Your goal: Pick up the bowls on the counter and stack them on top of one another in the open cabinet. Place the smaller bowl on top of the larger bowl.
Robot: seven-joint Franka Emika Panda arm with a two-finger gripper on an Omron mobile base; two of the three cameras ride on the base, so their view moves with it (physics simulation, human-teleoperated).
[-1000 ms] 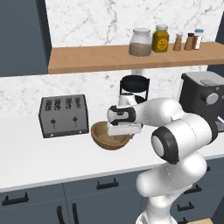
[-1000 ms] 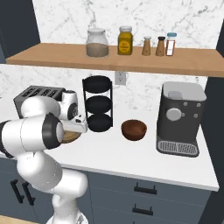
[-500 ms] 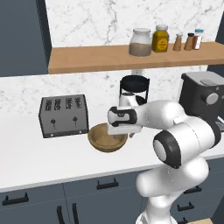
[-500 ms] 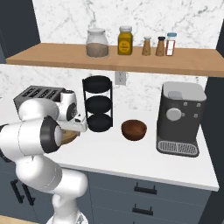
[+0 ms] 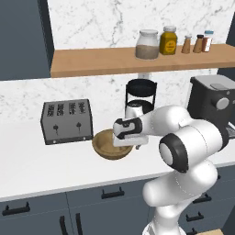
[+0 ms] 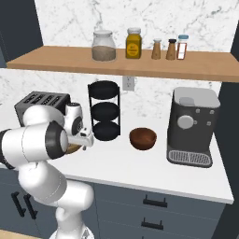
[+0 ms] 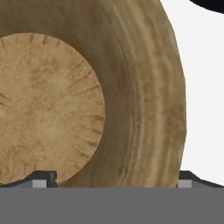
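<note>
The larger bowl (image 5: 106,146), wide and light tan, sits on the counter (image 5: 41,167) right of the toaster. My gripper (image 5: 130,145) points down over its right rim. In the hand view the bowl (image 7: 87,96) is very close, and the gripper (image 7: 114,178) is open. One of its fingertips (image 7: 43,178) is over the bowl's inside and the other is over the white counter outside the rim. The smaller bowl (image 6: 143,138), dark reddish-brown, stands on the counter (image 6: 140,165) between the black rack and the coffee machine. The open cabinet (image 5: 101,62) (image 6: 70,63) runs above.
A grey toaster (image 5: 66,121) stands just left of the tan bowl. A black three-tier rack (image 6: 105,112) is behind my hand and a coffee machine (image 6: 191,126) stands at the right. Jars and shakers (image 5: 148,44) take up the shelf's right half; its left half is bare.
My hand has come down a little onto the tan bowl's right rim. The jaws have stayed open and the tan bowl has shifted a little to the left and front; the smaller bowl stands where it was.
</note>
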